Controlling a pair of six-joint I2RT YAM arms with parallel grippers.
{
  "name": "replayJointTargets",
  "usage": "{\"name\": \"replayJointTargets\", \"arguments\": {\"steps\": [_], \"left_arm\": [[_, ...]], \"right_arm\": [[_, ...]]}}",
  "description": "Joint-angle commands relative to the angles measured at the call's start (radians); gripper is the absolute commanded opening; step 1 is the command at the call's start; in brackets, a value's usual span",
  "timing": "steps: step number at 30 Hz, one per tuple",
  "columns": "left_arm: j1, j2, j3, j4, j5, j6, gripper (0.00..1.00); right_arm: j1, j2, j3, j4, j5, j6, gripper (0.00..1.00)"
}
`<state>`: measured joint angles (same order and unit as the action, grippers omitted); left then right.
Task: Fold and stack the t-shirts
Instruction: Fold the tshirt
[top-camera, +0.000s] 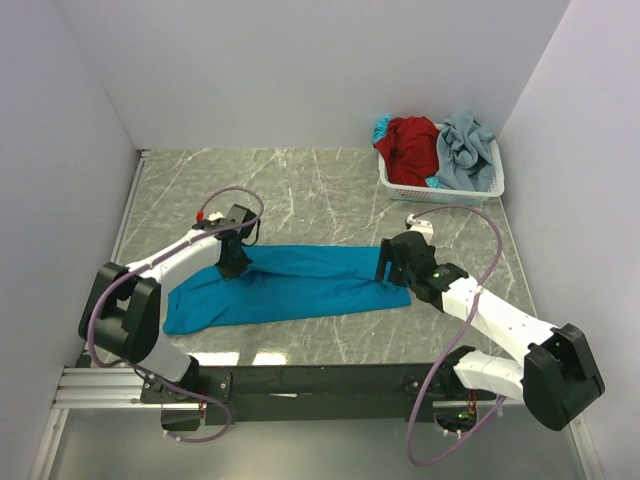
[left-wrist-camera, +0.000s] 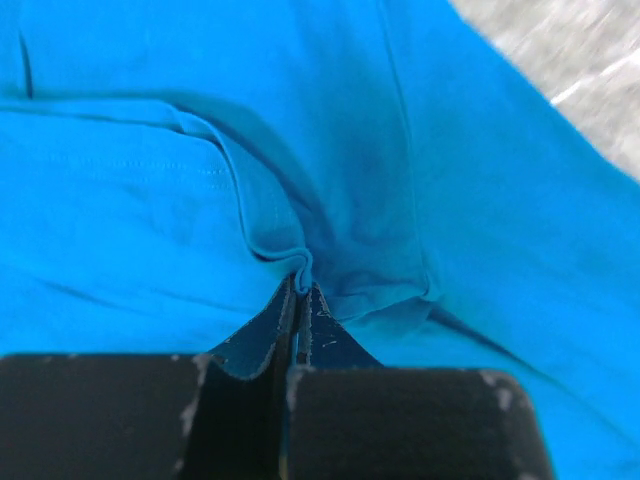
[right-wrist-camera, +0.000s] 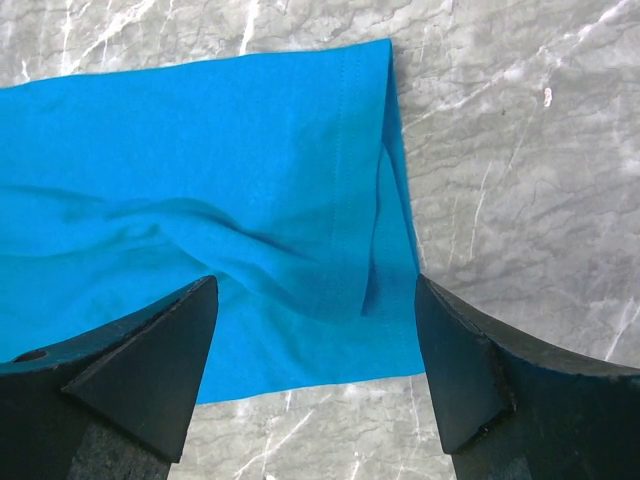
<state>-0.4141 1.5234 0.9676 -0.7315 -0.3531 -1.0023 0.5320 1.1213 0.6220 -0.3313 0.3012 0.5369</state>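
Top external view: the teal-blue t-shirt (top-camera: 290, 285) lies flat on the table (top-camera: 300, 190) in front of both arms, folded into a long narrow band. Its long axis runs left to right, and the left end slants toward the near edge. The right wrist view shows a stitched hem closing the right end (right-wrist-camera: 350, 150), so the hem points right.

The left claw (top-camera: 235, 262) sits on the band, in from its far edge, left of the middle. In the left wrist view it (left-wrist-camera: 298, 290) is pressed together, pinching a small ridge of teal cloth. The right claw (top-camera: 392, 262) is at the hem end. Its fingers are spread wide (right-wrist-camera: 315, 340) on either side of the hem's near corner; I cannot tell whether they touch the cloth.

Well apart, at the table's far right corner, a white basket (top-camera: 440, 192) holds the red t-shirt (top-camera: 412, 148) and the pale grey-blue t-shirt (top-camera: 465, 150), both crumpled.
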Motion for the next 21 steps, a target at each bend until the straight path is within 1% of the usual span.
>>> {"name": "replayJointTargets", "arguments": {"steps": [1, 5, 7, 8, 11, 13, 15, 16, 17, 19, 20, 21], "left_arm": [[-0.031, -0.071, -0.032, -0.017, 0.005, -0.097, 0.01], [-0.086, -0.132, -0.075, -0.075, -0.03, -0.231, 0.01], [-0.098, -0.152, -0.092, -0.098, -0.032, -0.269, 0.01], [-0.11, -0.169, -0.105, -0.109, -0.038, -0.318, 0.01], [-0.118, -0.198, -0.124, -0.129, -0.058, -0.363, 0.01], [-0.12, -0.207, -0.127, -0.141, -0.063, -0.375, 0.03], [-0.12, -0.212, -0.132, -0.143, -0.063, -0.381, 0.11], [-0.12, -0.213, -0.133, -0.143, -0.06, -0.381, 0.18], [-0.12, -0.218, -0.136, -0.137, -0.057, -0.38, 0.32], [-0.12, -0.22, -0.138, -0.134, -0.052, -0.381, 0.43], [-0.12, -0.218, -0.135, -0.129, -0.053, -0.377, 0.5], [-0.12, -0.216, -0.132, -0.131, -0.056, -0.372, 0.52]], "right_arm": [[-0.007, -0.031, -0.011, 0.044, -0.011, -0.009, 0.86], [-0.007, -0.043, -0.021, 0.047, -0.017, -0.011, 0.85], [-0.006, -0.049, -0.024, 0.054, -0.023, -0.012, 0.85], [-0.007, -0.051, -0.024, 0.052, -0.025, -0.012, 0.85], [-0.009, -0.06, -0.031, 0.055, -0.033, -0.012, 0.85], [-0.007, -0.066, -0.033, 0.057, -0.037, -0.014, 0.85], [-0.007, -0.071, -0.034, 0.057, -0.039, -0.014, 0.85], [-0.007, -0.072, -0.034, 0.057, -0.039, -0.014, 0.85], [-0.007, -0.075, -0.038, 0.057, -0.039, -0.014, 0.85], [-0.009, -0.078, -0.038, 0.055, -0.039, -0.015, 0.85], [-0.009, -0.08, -0.039, 0.057, -0.04, -0.015, 0.85], [-0.007, -0.08, -0.039, 0.058, -0.042, -0.015, 0.85]]}}
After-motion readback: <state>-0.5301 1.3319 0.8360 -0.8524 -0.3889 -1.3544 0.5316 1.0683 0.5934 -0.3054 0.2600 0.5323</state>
